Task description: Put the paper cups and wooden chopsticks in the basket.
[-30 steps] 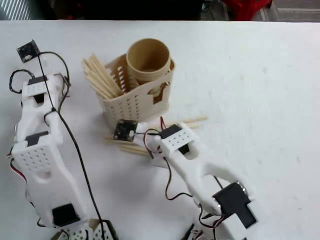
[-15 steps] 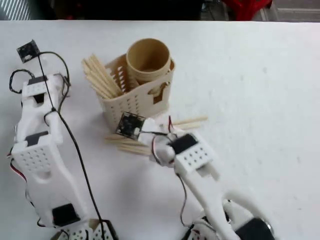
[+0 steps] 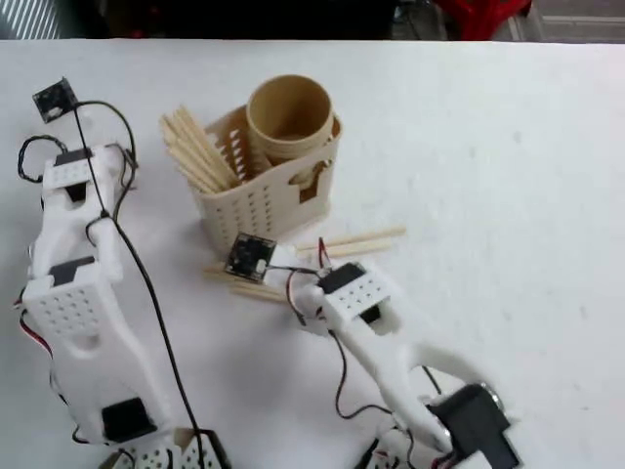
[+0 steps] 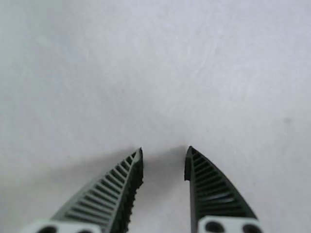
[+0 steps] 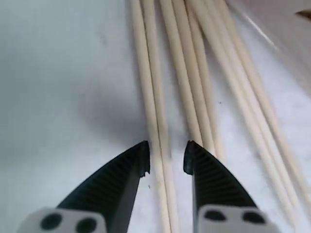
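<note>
One basket [image 3: 259,200], one cup stack [image 3: 290,112], two chopstick bundles [image 3: 195,151].

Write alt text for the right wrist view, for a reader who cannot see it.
The open right tool hangs over a row of wooden chopsticks lying roughly side by side on a white table. Two of the sticks run into the gap between its dark fingers.

— Where is the basket [image 3: 264,200] standing?
— On the table [image 3: 488,147], with a cup [image 3: 290,117] sitting in it and chopsticks [image 3: 195,151] leaning out of its left side.
— And the loose chopsticks [image 3: 356,239]?
— They are lying on the table just in front of the basket, with the right gripper [image 5: 166,158] hanging over them. The left arm [image 3: 73,274] is resting well to the left.
</note>
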Tool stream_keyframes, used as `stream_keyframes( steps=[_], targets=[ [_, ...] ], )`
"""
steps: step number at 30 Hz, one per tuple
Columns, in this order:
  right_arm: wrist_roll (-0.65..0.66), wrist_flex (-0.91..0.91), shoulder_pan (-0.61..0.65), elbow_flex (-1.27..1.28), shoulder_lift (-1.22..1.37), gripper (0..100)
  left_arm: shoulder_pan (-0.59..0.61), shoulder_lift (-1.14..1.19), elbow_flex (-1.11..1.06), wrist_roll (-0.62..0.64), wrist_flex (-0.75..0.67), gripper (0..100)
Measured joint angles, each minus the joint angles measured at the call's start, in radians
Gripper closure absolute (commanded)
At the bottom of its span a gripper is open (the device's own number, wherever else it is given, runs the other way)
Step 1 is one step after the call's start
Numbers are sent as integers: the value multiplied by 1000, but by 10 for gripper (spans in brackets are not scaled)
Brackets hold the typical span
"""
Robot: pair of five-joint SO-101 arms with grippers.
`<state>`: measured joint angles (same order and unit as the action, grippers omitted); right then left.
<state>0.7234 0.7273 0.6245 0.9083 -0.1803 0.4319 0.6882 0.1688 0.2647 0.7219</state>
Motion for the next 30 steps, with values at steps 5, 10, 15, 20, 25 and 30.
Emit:
stream_keyframes(
  steps=[5, 10, 15, 20, 25, 30],
  targets=[
    [0, -3, -2, -15, 31, 876, 0, 0, 0, 0, 0, 840],
    [0, -6, -2, -20, 37, 881, 0, 0, 0, 0, 0, 841],
    [0, 32, 2, -55, 60, 824, 0, 0, 0, 0, 0, 841],
    [0, 106, 9, -153, 152, 883, 0, 0, 0, 0, 3, 841],
    [0, 107, 0, -193, 181, 986, 0, 0, 2, 0, 6, 841],
    [2, 104, -5, -201, 176, 982, 0, 0, 2, 0, 6, 841]
  ],
)
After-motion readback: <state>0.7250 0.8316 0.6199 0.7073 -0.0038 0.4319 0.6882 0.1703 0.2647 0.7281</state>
